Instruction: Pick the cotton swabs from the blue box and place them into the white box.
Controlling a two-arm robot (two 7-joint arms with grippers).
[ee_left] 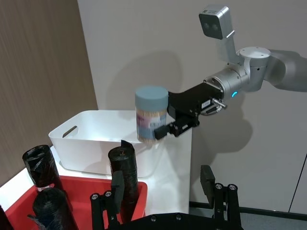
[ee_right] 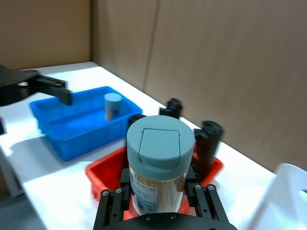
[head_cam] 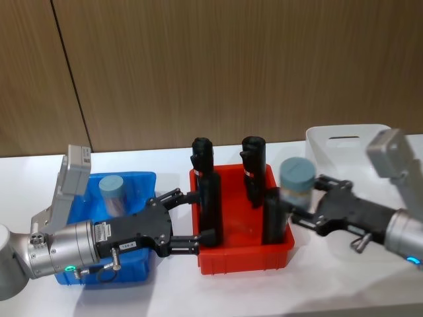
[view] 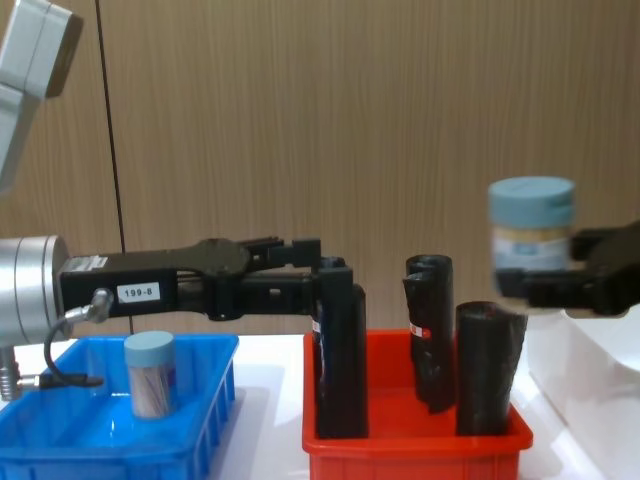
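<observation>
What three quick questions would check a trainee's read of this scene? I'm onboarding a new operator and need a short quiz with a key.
1. True or false: the right gripper is shut on a swab jar.
2. How many jars stand in the blue box? A none, B one, C three.
3. Fill in: the open left gripper hovers at the ____ bin's left wall.

Key: 1 true. 2 B, one jar. 3 red bin.
</observation>
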